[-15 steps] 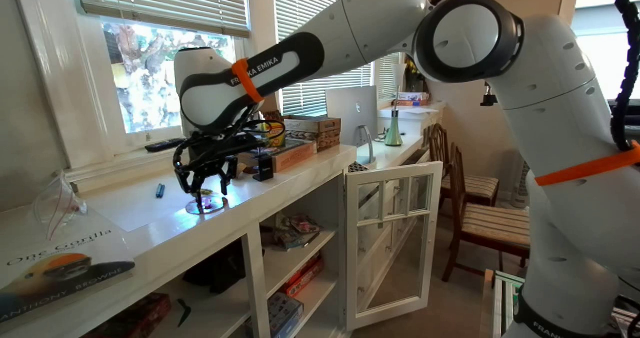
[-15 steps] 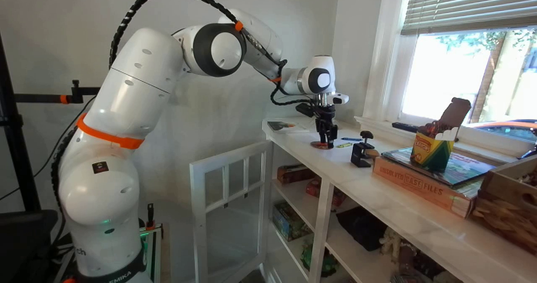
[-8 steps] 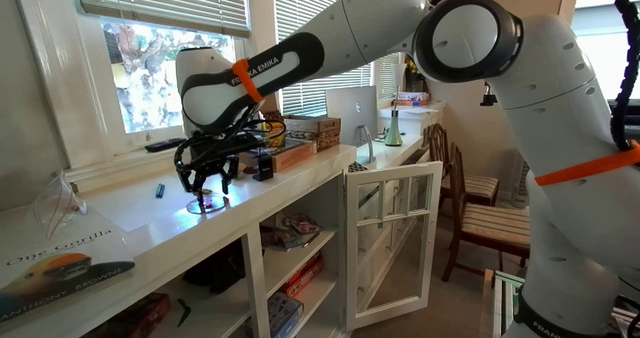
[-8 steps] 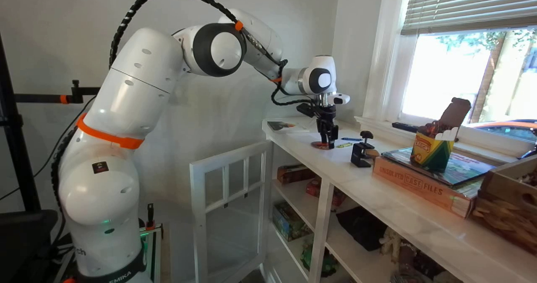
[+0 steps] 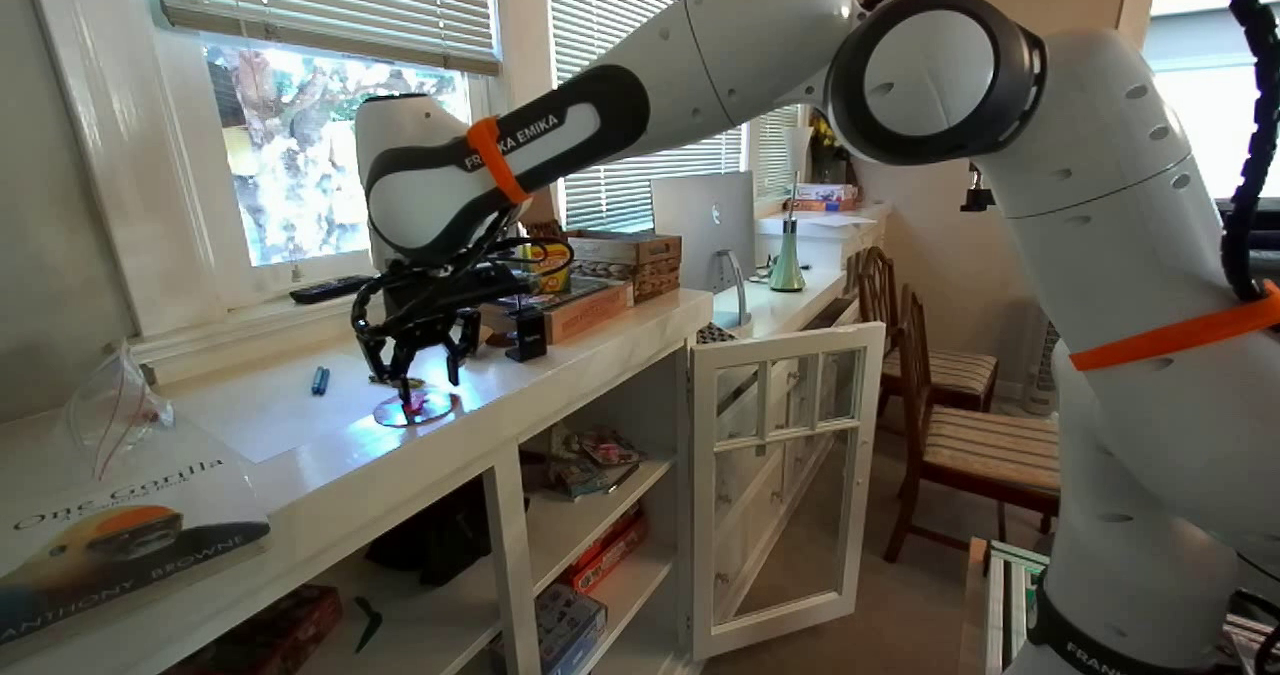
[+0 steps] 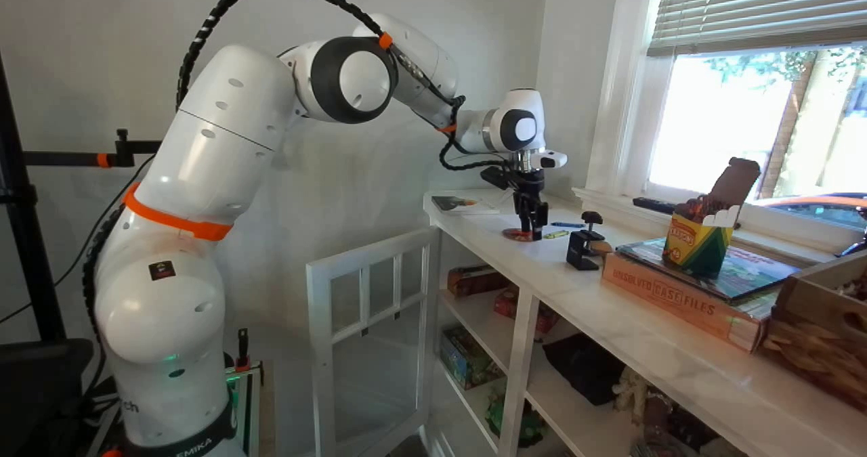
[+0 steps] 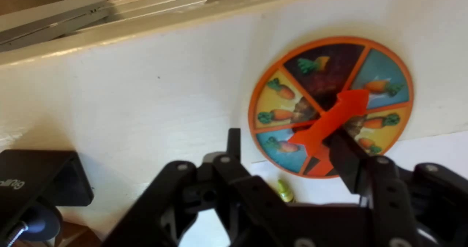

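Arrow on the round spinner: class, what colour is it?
The arrow is bright red-orange; it shows best in the wrist view.

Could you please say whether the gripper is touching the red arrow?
Cannot tell: in the wrist view, one fingertip appears right beside the red arrow, with depth unclear.

Black screw clamp (image 6: 579, 250) on the white surface (image 7: 164, 108), near the orange cardboard "Unsolved Case Files" box (image 6: 667, 296); yellow-and-green cardboard crayon box (image 6: 696, 248), flap up, tops that stack, brown wooden crate (image 6: 813, 369) just beside it. White "One Gorilla" book (image 5: 130, 545) at wall end, clear plastic zip bag (image 5: 120, 415) at its top edge. White-framed glass cabinet door (image 5: 800, 432) hangs open.
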`<state>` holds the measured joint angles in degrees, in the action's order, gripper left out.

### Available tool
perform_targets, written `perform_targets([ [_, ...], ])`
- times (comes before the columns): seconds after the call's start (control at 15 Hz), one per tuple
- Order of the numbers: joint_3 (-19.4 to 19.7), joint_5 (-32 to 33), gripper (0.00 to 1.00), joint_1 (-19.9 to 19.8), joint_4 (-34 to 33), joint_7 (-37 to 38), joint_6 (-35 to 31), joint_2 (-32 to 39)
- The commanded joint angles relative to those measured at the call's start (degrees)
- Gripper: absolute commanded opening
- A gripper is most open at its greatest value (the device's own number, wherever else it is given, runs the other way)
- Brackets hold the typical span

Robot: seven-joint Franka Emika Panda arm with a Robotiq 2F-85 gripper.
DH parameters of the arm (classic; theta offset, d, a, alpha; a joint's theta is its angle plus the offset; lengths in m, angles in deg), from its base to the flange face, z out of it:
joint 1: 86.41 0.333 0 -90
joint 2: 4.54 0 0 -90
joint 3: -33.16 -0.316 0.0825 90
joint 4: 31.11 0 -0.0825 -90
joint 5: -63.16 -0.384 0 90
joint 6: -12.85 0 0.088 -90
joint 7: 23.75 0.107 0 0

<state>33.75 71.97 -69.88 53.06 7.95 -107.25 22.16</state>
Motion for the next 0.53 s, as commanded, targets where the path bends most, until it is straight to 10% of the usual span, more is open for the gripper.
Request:
perform_targets([
  [0.0,0.24,1.40,0.65,0.09,1.30,1.80,-0.44,-1.05],
  [0.47,0.44,2.31,0.64,0.03,2.25,2.66,-0.60,-1.86],
])
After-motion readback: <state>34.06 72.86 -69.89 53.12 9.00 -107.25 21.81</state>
